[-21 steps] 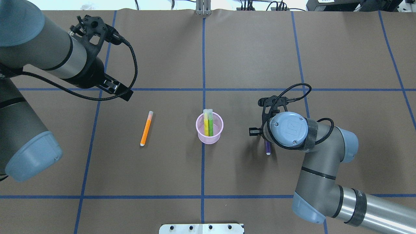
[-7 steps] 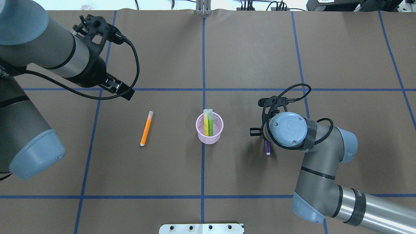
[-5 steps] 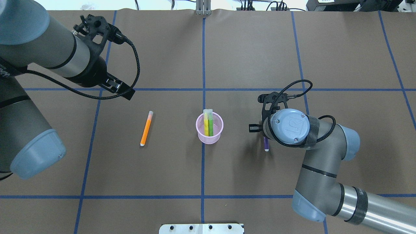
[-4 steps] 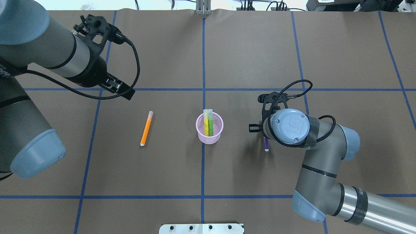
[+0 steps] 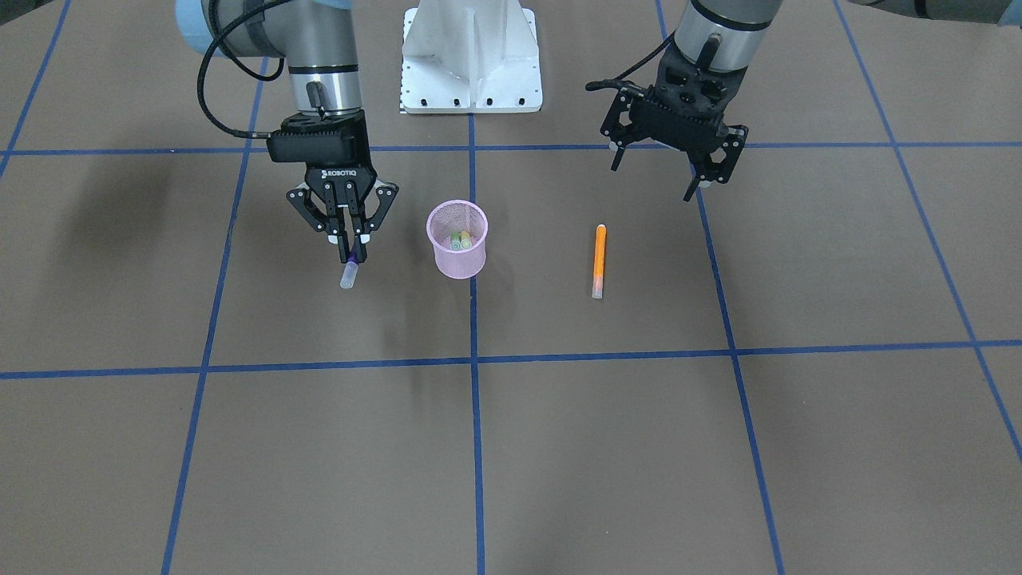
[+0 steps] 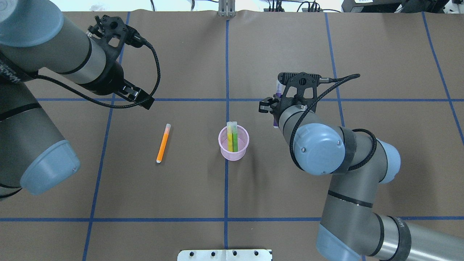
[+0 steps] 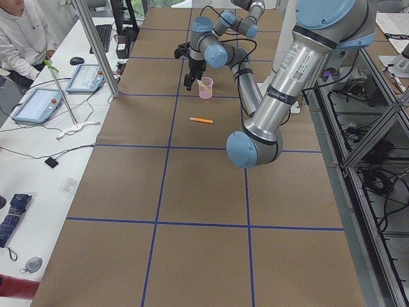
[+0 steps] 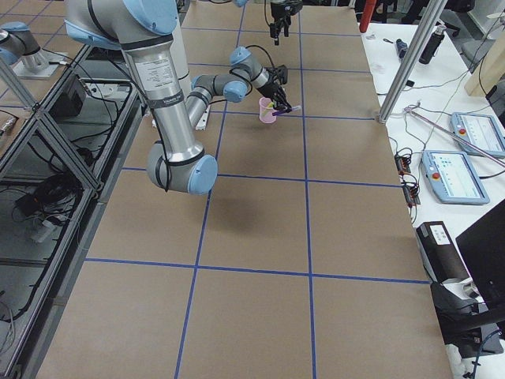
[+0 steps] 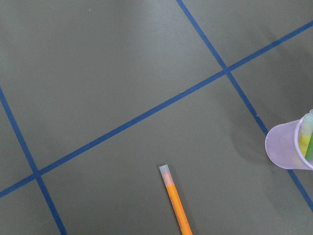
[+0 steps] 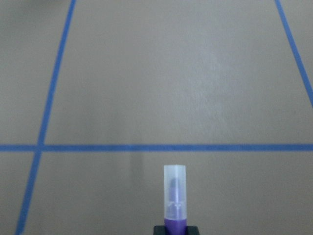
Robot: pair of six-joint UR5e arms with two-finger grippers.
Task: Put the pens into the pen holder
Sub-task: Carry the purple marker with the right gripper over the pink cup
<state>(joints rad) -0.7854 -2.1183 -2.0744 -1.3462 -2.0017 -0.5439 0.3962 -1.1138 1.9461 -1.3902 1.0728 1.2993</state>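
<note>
Brown paper-covered surface (image 5: pixel 559 447) with a blue tape grid; everything is laid out in its middle band.

Grey-and-blue left arm (image 6: pixel 54 58) is reached in over the robot's left half. Left gripper (image 5: pixel 653 182) is held above the surface, jaws apart, nothing between them. It is positioned near the cap end of the orange pen, clear of it.

Grey-and-blue right arm (image 6: pixel 344 170) is bent over the right half. Right gripper (image 5: pixel 352 254) is pointed down at the surface, jaws clamped on the purple pen.

White metal robot base (image 5: pixel 471 56) is seen at the table edge, in line with the centre tape line.

Small round pink wire-mesh pen holder (image 5: pixel 447 259) is stood upright on the centre tape line, between the two grippers. Two pens are seated inside it, side by side, caps up and just proud of the rim: a slim yellowish pen (image 6: pixel 230 139) and a slim green pen (image 6: pixel 235 139).

Slim orange pen with a pale translucent cap (image 5: pixel 599 259) is laid flat on the surface on the robot's left of the holder, near it but not touching.

Slim purple pen with a pale translucent cap (image 5: pixel 347 275) is gripped by its body, cap end projecting past the fingertips. It is held off the surface just beside the holder on the robot's right, not over the rim.
</note>
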